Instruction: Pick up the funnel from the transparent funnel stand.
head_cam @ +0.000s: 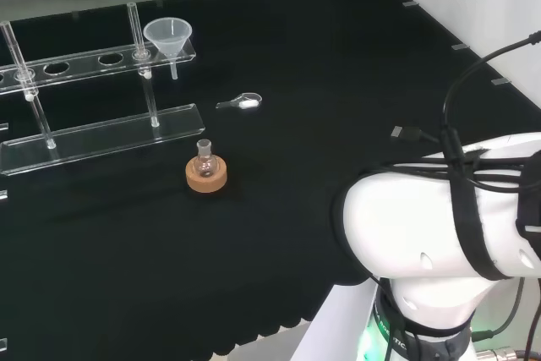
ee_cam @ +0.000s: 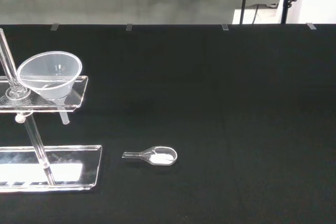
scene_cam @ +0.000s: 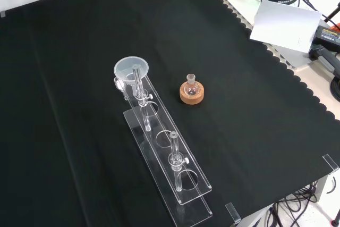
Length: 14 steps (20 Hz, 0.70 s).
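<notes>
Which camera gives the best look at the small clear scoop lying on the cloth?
The wrist view: the scoop lies close and large, its handle and the white powder in its bowl plain. The head view shows the scoop small, beyond the cork-ringed flask. In the front view I cannot make it out.

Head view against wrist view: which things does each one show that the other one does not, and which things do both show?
Head view, not wrist view: the small round glass flask on its brown cork ring, and the arm's big white link. Wrist view, not head view: no further object on the black cloth. Both: the clear cone-shaped funnel sitting in the transparent funnel stand, and the small clear scoop with white powder lying on the cloth.
</notes>
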Available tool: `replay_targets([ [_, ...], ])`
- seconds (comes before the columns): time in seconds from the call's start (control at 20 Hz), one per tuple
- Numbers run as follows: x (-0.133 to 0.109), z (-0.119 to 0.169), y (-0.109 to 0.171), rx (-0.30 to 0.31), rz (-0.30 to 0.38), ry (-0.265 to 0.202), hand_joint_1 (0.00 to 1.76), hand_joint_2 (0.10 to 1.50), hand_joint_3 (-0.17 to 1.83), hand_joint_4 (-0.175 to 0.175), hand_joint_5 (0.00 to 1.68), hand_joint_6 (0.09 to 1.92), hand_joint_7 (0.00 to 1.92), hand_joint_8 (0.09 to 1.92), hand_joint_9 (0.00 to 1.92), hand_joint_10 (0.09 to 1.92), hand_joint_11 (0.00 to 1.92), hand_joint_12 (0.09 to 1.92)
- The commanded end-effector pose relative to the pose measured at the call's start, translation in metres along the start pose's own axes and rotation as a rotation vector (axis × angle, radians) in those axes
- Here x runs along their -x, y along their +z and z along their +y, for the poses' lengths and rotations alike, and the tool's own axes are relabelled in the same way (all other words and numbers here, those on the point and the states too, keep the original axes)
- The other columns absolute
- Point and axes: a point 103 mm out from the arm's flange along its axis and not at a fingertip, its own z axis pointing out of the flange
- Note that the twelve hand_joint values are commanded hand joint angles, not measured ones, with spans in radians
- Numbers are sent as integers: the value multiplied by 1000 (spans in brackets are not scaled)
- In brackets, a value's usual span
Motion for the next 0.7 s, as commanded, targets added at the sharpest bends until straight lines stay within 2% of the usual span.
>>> replay_targets([
  [0.05,0,0,0,12,-3,3,22,1123,569,32,118,193,0,378,103,622,106,1305],
  [0.2,3,1,0,13,6,7,2,1197,434,33,162,87,0,352,94,622,76,1354],
  [0.5,4,4,1,11,-4,19,0,1212,408,32,173,87,0,347,94,622,71,1361],
  [0.7,-5,13,5,0,-18,32,0,1214,404,32,175,87,0,348,95,623,71,1361],
])
